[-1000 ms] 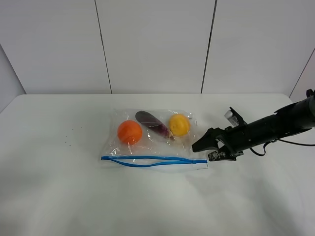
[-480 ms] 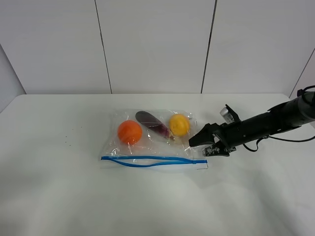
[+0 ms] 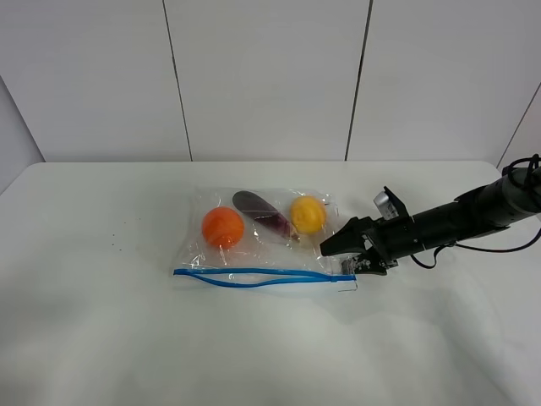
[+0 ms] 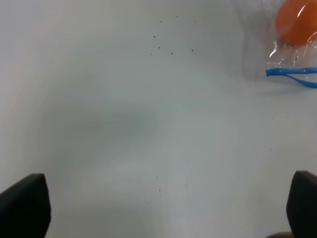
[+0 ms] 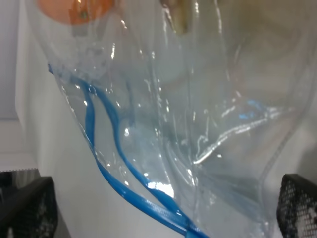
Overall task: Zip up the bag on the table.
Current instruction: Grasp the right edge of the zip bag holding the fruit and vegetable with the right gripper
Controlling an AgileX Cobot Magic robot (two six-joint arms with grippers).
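The bag (image 3: 258, 239) lies flat on the white table (image 3: 101, 338), with an orange, a purple and a yellow piece of produce inside. Its blue zipper strip (image 3: 254, 277) runs along the near edge, and the two tracks gape apart toward the left. My right gripper (image 3: 340, 257) is open at the bag's right end, by the zipper's corner. In the right wrist view, the bag's corner (image 5: 208, 129) and the zipper strip (image 5: 115, 148) lie between the spread fingers (image 5: 27, 208). In the left wrist view, my left gripper (image 4: 163, 208) is open over bare table, with the zipper's left end (image 4: 292, 74) far off.
A white panelled wall (image 3: 270, 76) stands behind the table. Small dark specks (image 3: 118, 241) dot the tabletop left of the bag. The left arm does not show in the high view.
My right gripper has moved left and slightly away from the front edge, closing in on the bag's right corner. The bag has not moved.
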